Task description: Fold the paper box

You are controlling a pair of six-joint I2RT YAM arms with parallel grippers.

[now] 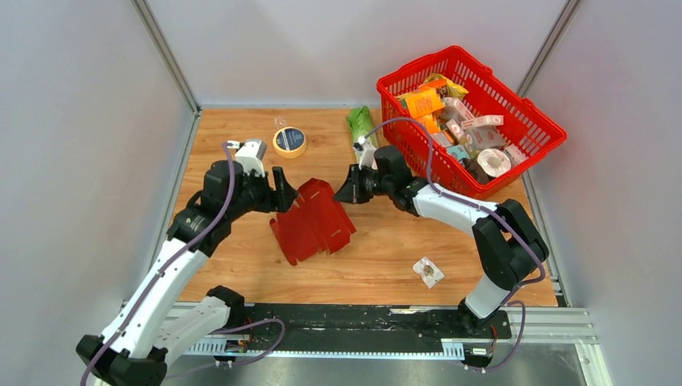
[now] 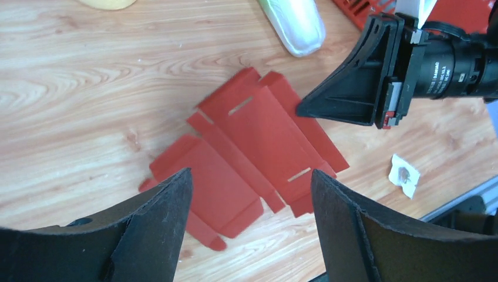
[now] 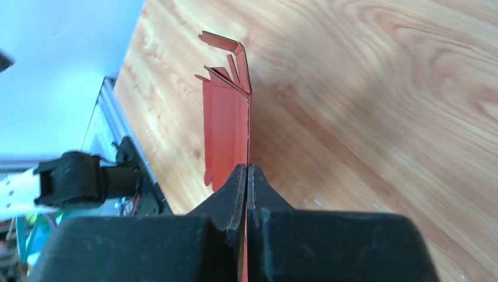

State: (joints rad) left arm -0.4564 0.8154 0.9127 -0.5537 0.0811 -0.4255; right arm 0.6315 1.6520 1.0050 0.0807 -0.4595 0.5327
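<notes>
From the top view, the paper box is an unfolded dark-red cardboard sheet on the wooden table, between the 2 arms. The left gripper is at its upper left edge and the right gripper at its upper right corner. The red basket is near but apart from it.

In the left wrist view, the left gripper is spread wide above the sheet and has hold of nothing. The sheet shows several panels, small flaps and 2 slots. The closed tip of the right gripper meets its far edge.

In the right wrist view, the right gripper is pressed together on the thin edge of the paper box, and the card rises from the table there.

I judge that the card is very light and thin. It is stiff only inside a panel, bends easily at the creases, and is rather smooth. It may tear near the slots. A large panel close to a crease seems the better place to hold than a small flap.
</notes>
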